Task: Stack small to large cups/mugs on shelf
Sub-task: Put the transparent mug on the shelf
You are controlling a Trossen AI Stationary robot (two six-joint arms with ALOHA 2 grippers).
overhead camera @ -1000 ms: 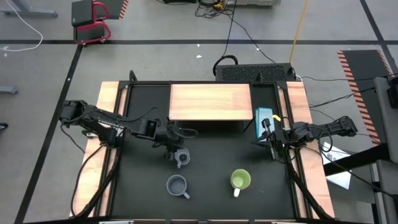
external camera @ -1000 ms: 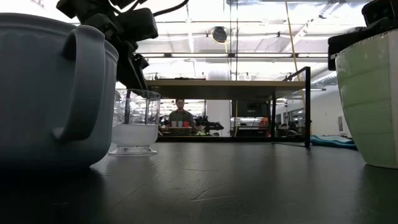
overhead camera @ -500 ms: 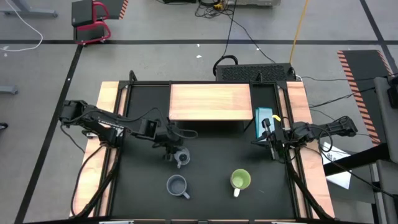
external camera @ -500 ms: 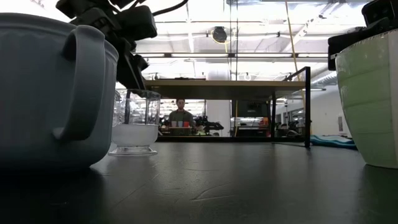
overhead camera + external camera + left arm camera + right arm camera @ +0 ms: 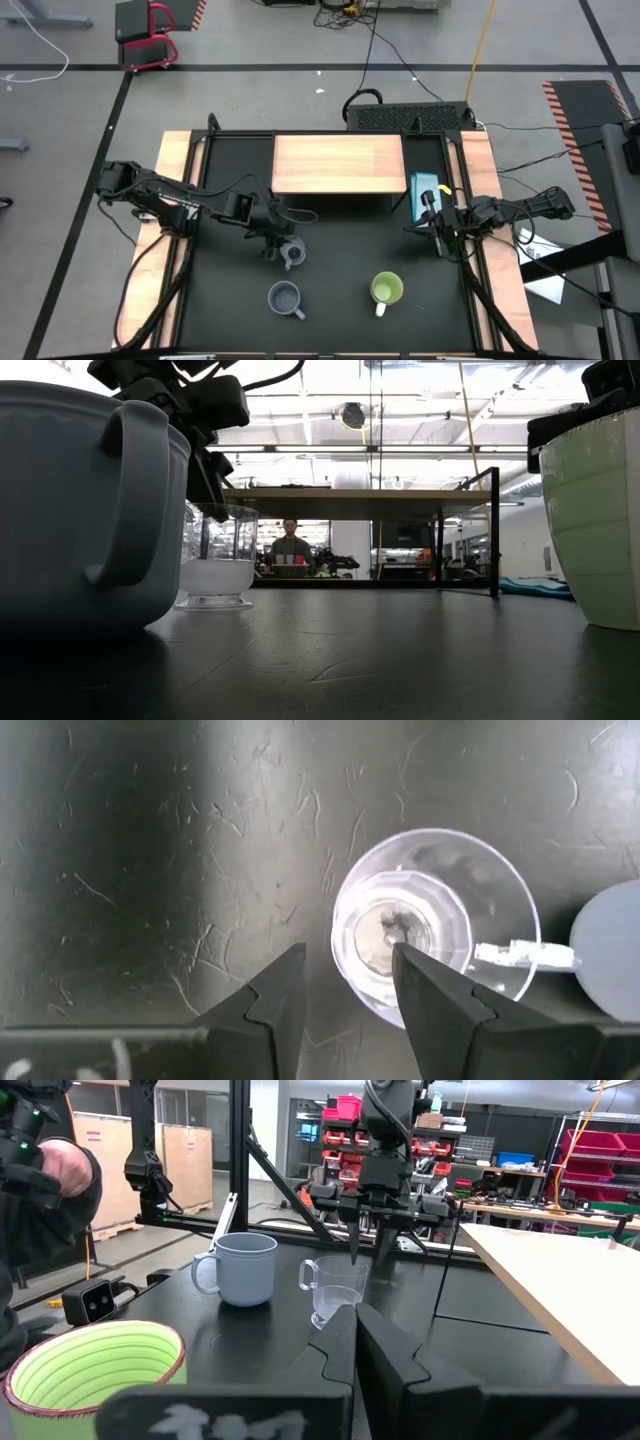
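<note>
Left hand (image 5: 345, 982) straddles glass cup (image 5: 435, 925) rim on black table (image 5: 150, 870)

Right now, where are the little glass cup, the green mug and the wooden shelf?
small clear glass cup (image 5: 334, 1288): right wrist view, on its side wall.
lime-green mug (image 5: 387, 289): high view, on its inside.
shelf (image 5: 338, 164): high view, on the bare board top.

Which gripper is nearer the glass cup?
Left. The left gripper sits directly over the glass cup, its fingers open astride the rim. The right gripper waits at the table's right edge, beside the shelf, well clear of the cup.
</note>
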